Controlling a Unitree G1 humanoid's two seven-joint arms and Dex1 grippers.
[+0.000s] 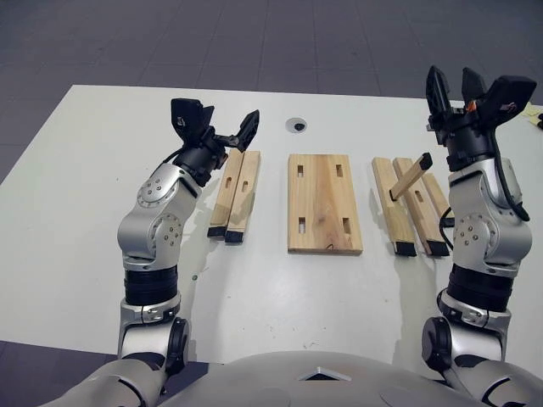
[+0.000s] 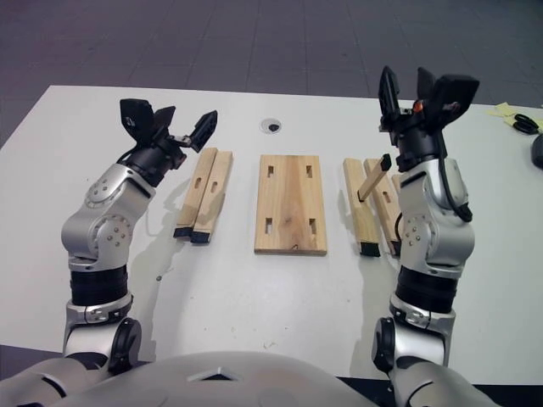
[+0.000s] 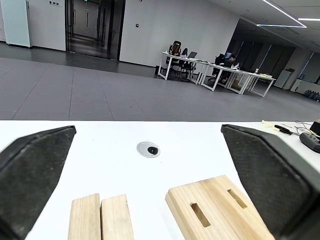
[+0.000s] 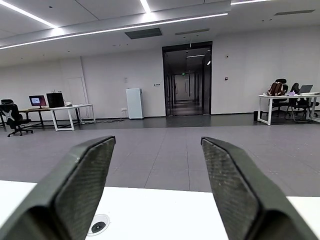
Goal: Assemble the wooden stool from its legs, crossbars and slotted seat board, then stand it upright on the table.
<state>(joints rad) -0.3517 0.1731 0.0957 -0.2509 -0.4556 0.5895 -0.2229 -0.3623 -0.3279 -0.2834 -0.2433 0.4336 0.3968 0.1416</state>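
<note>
Two arms are raised with bent elbows over the desk (image 1: pixel 102 170), and the left gripper (image 1: pixel 219 123) and right gripper (image 1: pixel 455 85) are both spread apart and empty. The seat board (image 1: pixel 324 203) lies flat mid-desk, its long axis pointing away from the robot. Two legs (image 1: pixel 235 195) lie left of it and more legs (image 1: pixel 399 216) lie to its right, where a stick (image 1: pixel 410 176) leans tilted.

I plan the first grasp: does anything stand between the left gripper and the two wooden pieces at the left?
Nothing visible does. The open left gripper is near the far ends of the two wooden pieces, nothing between.
</note>
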